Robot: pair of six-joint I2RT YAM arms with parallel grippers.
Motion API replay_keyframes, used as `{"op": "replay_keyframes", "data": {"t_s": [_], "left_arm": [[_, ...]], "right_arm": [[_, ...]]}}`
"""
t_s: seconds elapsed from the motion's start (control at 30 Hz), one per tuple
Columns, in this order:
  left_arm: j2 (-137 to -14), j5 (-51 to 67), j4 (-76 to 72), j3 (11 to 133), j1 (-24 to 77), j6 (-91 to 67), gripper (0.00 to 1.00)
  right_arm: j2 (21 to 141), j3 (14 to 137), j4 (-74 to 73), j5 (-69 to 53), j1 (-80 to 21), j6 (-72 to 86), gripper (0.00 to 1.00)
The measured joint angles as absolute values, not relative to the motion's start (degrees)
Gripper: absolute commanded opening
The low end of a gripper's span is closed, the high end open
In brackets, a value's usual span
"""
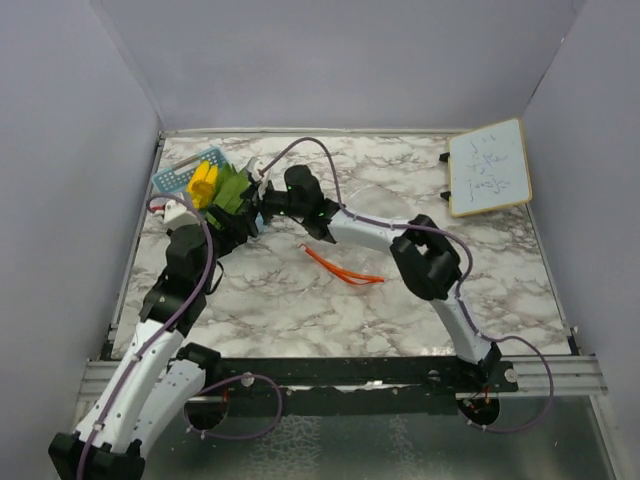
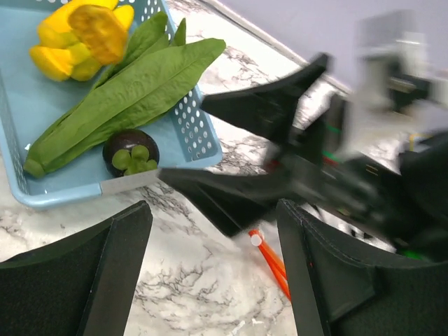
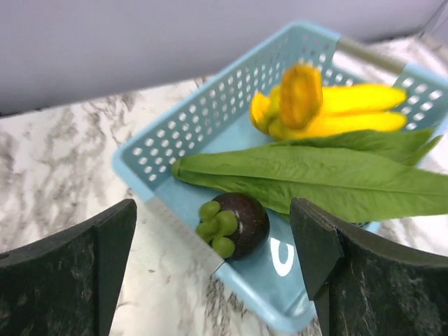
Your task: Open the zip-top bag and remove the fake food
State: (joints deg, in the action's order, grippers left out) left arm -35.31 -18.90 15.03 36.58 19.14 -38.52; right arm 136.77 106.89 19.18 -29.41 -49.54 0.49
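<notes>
The fake food lies in a light-blue mesh basket (image 1: 175, 178) at the back left: a yellow piece (image 2: 84, 31), a long green leafy piece (image 2: 133, 91) and a small dark round piece (image 2: 131, 150). The zip-top bag's orange-red strip (image 1: 340, 267) lies on the table's middle, and its end shows in the left wrist view (image 2: 269, 260). My right gripper (image 3: 213, 224) is open, its jaws in the air short of the dark round piece (image 3: 241, 224) at the basket's near edge. My left gripper (image 2: 213, 231) is open and empty over bare marble just beside the basket. Both grippers meet there in the top view.
A small whiteboard (image 1: 488, 167) lies at the back right. Grey walls close in the marble table (image 1: 300, 310) on three sides. The right arm's black fingers (image 2: 259, 105) cross the left wrist view, close in front of my left gripper.
</notes>
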Motion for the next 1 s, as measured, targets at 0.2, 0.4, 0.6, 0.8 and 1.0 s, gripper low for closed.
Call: {"op": "replay_keyframes", "data": {"t_s": [0.2, 0.4, 0.6, 0.8, 1.0], "left_arm": [[-48.47, -19.11, 10.37, 42.59, 18.13, -36.71, 0.77], [-58.08, -15.66, 5.34, 45.63, 14.55, -37.08, 0.77], [-61.76, -11.84, 1.45, 43.83, 11.68, -38.70, 0.77], [-62.35, -10.92, -0.47, 39.16, 9.98, -38.57, 0.82], [-65.82, -10.28, -0.36, 39.77, 8.82, -37.10, 0.83]], "right_arm": [[118.28, 87.90, 27.97, -25.82, -48.56, -0.73, 0.80], [109.36, 78.54, 27.75, -19.53, -48.71, -3.22, 0.51], [100.53, 65.89, 23.73, -11.94, -46.00, -2.02, 0.23], [91.46, 53.76, 22.55, -8.32, -44.12, 0.34, 0.57], [83.18, 42.35, 22.11, -7.35, -44.38, 4.23, 0.41]]}}
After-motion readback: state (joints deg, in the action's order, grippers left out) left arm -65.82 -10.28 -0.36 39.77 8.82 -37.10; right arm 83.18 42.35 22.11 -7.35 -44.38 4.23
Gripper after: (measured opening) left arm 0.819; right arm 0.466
